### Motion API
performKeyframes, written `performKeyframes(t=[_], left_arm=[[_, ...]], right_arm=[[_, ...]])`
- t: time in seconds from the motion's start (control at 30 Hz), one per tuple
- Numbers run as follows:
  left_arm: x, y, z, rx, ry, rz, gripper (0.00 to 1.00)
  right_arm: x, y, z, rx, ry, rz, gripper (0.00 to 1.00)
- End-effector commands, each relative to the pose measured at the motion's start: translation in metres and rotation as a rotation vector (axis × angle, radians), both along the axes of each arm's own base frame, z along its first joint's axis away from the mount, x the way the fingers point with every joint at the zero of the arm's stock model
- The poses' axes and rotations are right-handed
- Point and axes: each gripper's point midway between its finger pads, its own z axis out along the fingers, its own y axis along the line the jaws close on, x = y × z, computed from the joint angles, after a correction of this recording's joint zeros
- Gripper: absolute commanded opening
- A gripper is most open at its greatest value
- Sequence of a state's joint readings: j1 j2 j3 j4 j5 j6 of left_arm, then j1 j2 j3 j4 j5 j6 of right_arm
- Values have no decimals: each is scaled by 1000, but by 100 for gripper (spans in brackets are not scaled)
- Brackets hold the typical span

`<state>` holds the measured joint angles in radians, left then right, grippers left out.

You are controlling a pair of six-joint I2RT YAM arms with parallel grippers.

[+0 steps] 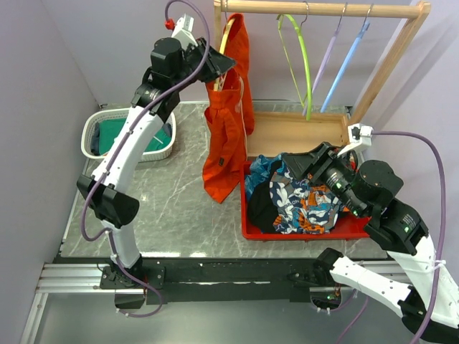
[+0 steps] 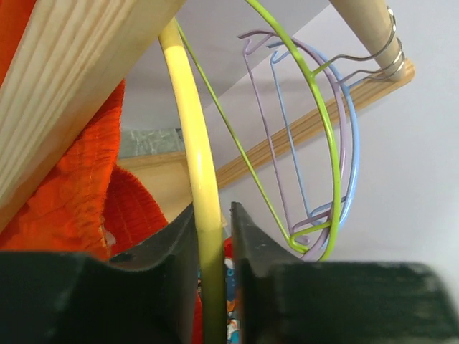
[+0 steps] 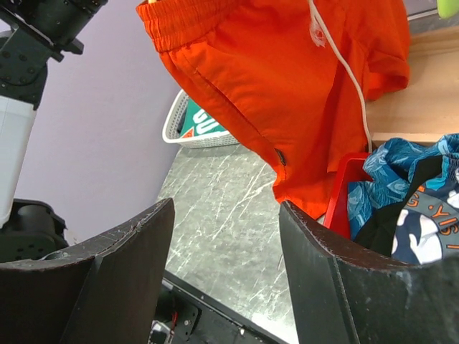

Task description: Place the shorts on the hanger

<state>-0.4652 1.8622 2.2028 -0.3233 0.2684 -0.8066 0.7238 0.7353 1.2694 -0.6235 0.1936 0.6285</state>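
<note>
The orange shorts (image 1: 226, 136) hang draped on the yellow hanger (image 1: 228, 32) at the left end of the wooden rail, their lower end reaching the table. My left gripper (image 1: 221, 66) is raised beside them. In the left wrist view it (image 2: 214, 229) is shut on the yellow hanger (image 2: 193, 143), with the shorts (image 2: 79, 186) to the left. My right gripper (image 1: 288, 163) is open and empty over the red bin. In the right wrist view it (image 3: 226, 215) faces the shorts (image 3: 287, 79), whose white drawstring (image 3: 344, 64) and dark label (image 3: 282, 158) show.
A wooden rack (image 1: 323, 8) holds lime green (image 1: 301, 57), lilac (image 1: 326, 61) and blue (image 1: 348, 64) hangers. A red bin (image 1: 247, 215) of multicoloured garments (image 1: 301, 197) sits at the right. A white basket (image 1: 93, 140) with a green shirt stands at the back left.
</note>
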Motion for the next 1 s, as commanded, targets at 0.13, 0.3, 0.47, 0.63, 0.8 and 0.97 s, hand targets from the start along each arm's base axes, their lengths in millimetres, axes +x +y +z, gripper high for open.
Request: performKeyframes(t=[0.13, 0.3, 0.47, 0.63, 0.8, 0.97], left_arm=[[-60, 23, 75, -32, -220, -44, 86], [-92, 36, 80, 6, -228, -66, 97], [-111, 58, 78, 42, -209, 2, 97], [-124, 82, 59, 105, -192, 80, 96], [-132, 92, 48, 121, -206, 109, 96], [-130, 93, 56, 131, -225, 117, 97]], right_arm=[[6, 2, -6, -12, 3, -14, 70], [13, 7, -14, -25, 8, -15, 71], [20, 11, -26, -39, 18, -25, 73], [29, 15, -44, -72, 44, -39, 75], [34, 18, -52, -83, 52, -42, 76], [39, 21, -62, -96, 68, -48, 77]])
